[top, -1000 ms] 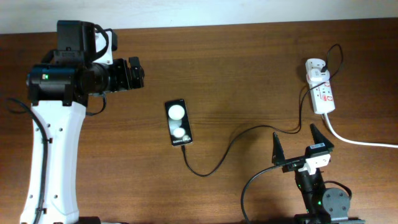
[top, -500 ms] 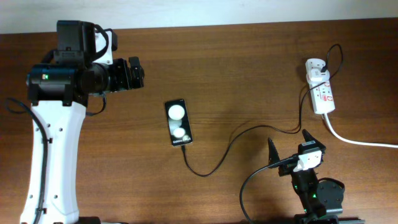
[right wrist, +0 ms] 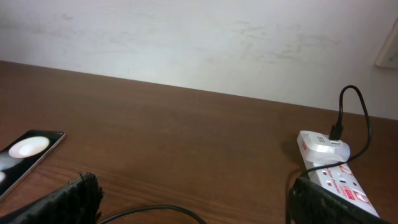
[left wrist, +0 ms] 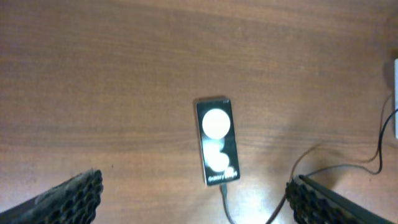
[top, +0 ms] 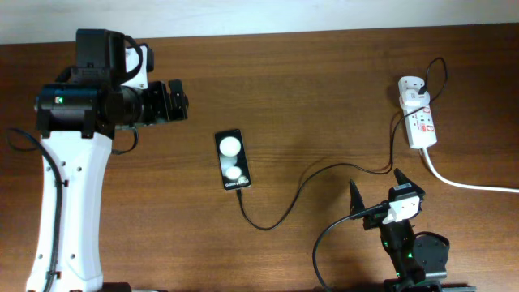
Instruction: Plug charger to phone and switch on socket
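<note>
At the near edge of the counter (top: 308,81), the right arm (top: 409,247) is sitting low with the right jaws standing wide apart and gripping nothing. In the right wrist view its fingertips (right wrist: 68,202) are showing at the bottom corners, with only a stretch of black cable crossing low between them. Just beyond these jaws, the charger (top: 280,212) is lying slack on the wood. Its thin cable is dipping toward the near side, then bending back toward the far right corner. One end is meeting the near short edge of the phone (top: 232,160), which is lying flat and face up near the middle of the counter, its screen showing two round white reflections. Farther back on the left, the left arm (top: 69,203) is reaching over the counter with the left jaws also spread apart and empty. In the left wrist view, the phone (left wrist: 217,142) is lying on the counter between its fingertips (left wrist: 71,196), well clear of both. Farthest away, at the far right, the socket (top: 422,122) is lying flat with the white adapter (top: 412,88) sitting in its far end. The charger cable is looping over that adapter, and a thick white cord (top: 470,185) is leaving the socket's near end toward the right edge. Whether its switches are on is too small to tell.
</note>
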### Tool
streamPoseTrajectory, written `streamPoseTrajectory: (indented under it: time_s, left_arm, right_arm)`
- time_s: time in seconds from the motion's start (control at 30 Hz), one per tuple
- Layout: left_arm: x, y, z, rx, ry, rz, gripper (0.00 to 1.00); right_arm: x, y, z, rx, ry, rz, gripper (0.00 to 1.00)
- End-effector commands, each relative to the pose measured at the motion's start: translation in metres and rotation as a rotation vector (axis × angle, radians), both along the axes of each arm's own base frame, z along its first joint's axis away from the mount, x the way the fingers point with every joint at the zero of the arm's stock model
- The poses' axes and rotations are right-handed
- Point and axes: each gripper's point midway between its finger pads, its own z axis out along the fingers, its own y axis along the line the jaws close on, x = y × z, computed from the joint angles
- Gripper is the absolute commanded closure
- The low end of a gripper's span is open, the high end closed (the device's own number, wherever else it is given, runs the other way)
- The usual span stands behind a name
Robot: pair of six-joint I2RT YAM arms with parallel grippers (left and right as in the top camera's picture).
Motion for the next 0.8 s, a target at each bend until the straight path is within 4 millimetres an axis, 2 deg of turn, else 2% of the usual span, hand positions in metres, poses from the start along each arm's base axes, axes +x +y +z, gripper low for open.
streamPoseTrajectory:
  time_s: [0.0,0.1,0.23,0.3,0.63,0.77]
  left_arm:
    - [-0.006,0.002,0.004,0.009,0.003,-0.003,0.01]
    - [-0.025,0.013,0.010,0.061,0.012,0.027,0.01]
    - [-0.033,0.017,0.029,0.070,-0.086,0.040,0.01]
    - [-0.035,0.017,0.032,0.065,-0.151,0.042,0.01]
    - [-0.066,0.021,0.002,0.053,-0.420,0.060,0.01]
    - [-0.096,0.031,-0.018,0.085,-0.443,0.093,0.01]
  right_arm:
    - [-0.001,0.005,-0.001,0.012,0.001,0.025,0.01]
    - [-0.001,0.005,-0.001,0.012,0.001,0.025,0.01]
    - [-0.001,0.005,-0.001,0.012,0.001,0.025,0.01]
    - [-0.001,0.005,-0.001,0.012,0.001,0.025,0.01]
    - [-0.001,0.005,-0.001,0.012,0.001,0.025,0.01]
    - [-0.001,0.005,-0.001,0.012,0.001,0.025,0.01]
